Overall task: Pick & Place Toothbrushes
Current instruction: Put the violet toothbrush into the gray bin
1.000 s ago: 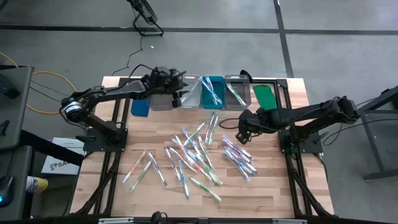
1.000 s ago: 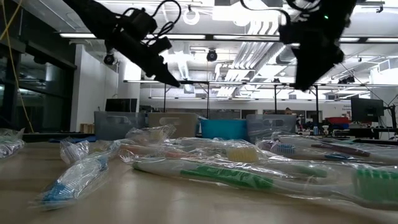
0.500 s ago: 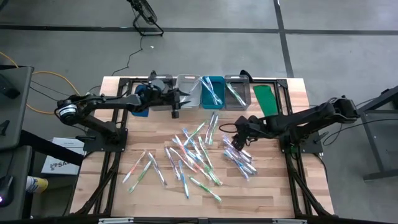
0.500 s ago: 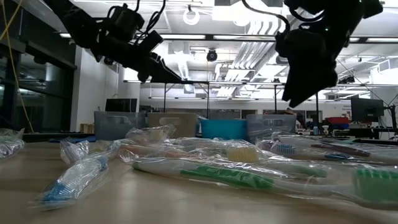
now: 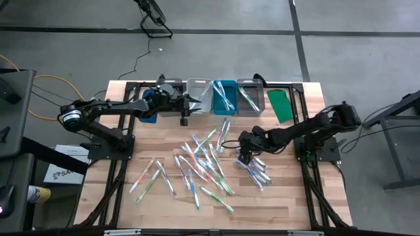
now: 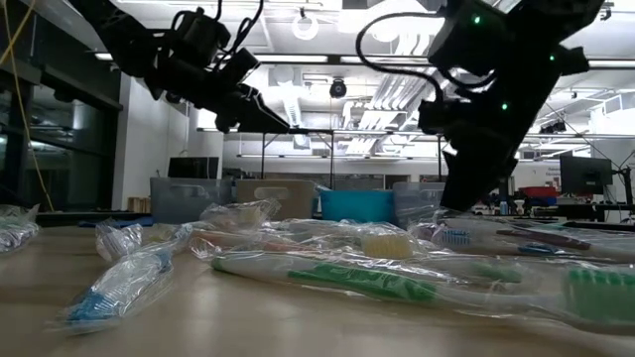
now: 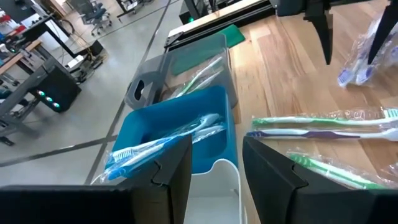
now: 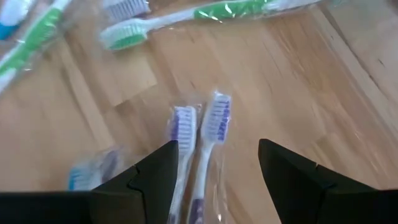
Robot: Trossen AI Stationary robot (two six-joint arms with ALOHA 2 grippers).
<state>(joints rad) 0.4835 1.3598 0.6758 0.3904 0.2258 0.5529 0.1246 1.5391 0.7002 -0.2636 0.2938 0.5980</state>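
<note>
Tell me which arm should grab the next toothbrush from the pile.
Right, probably. Its open tool hangs low over the wrapped purple-bristled toothbrushes, framing them. The left tool, also open and empty, is back by the teal plastic bin.

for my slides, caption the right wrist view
Open right claw poised above a wrapped pair of purple toothbrushes on the wooden table.

counter (image 5: 289, 190): pale wood planks on a dark frame
toothbrushes (image 5: 205, 160): wrapped, scattered mid-counter, some directly under the right pincer (image 5: 244, 157)
bins (image 5: 226, 98): lined along the far edge, just beside the left pincer (image 5: 184, 119)
</note>
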